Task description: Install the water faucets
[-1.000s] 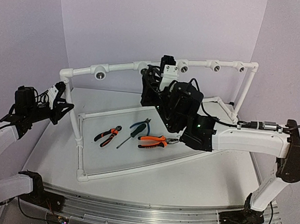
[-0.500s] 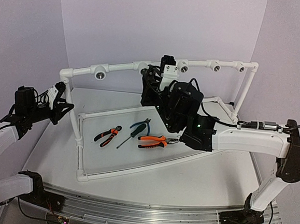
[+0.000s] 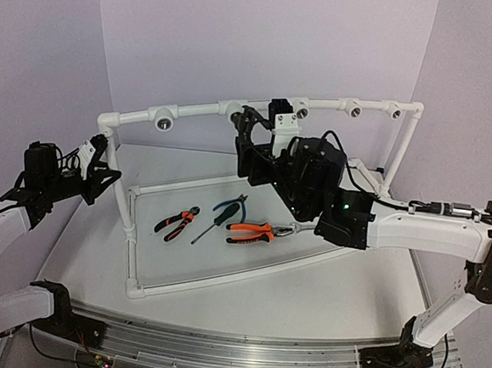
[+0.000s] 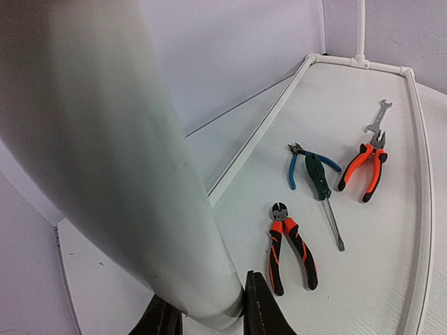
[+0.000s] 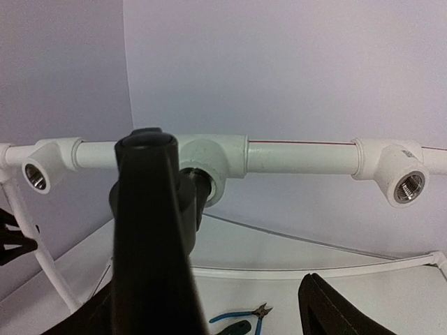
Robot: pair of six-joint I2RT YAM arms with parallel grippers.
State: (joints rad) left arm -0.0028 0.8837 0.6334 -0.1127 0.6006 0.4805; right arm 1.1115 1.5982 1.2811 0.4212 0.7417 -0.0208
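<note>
The water faucet (image 5: 187,199), a small black tap, sits in a round socket (image 5: 213,157) of the white pipe's top rail (image 5: 300,155). Its long lever handle (image 5: 150,251) hangs down toward the camera. My right gripper (image 5: 209,296) is open around it; the right finger (image 5: 335,307) stands well clear, and the handle hides the left finger. From above, the faucet (image 3: 247,118) shows at the rail, just ahead of the right gripper (image 3: 255,151). My left gripper (image 4: 206,317) is shut on the frame's upright white post (image 4: 126,174), with the gripper (image 3: 102,177) at the left corner.
Inside the pipe frame (image 3: 209,109) on the table lie orange-and-black cutters (image 3: 177,221), a green screwdriver across blue pliers (image 3: 225,210), orange pliers (image 3: 253,231) and a small wrench (image 3: 298,228). Empty sockets (image 3: 165,123) (image 3: 352,111) line the rail.
My right gripper has opened and its arm has shifted a little right and back. The faucet stays in the socket. The left arm has not moved.
</note>
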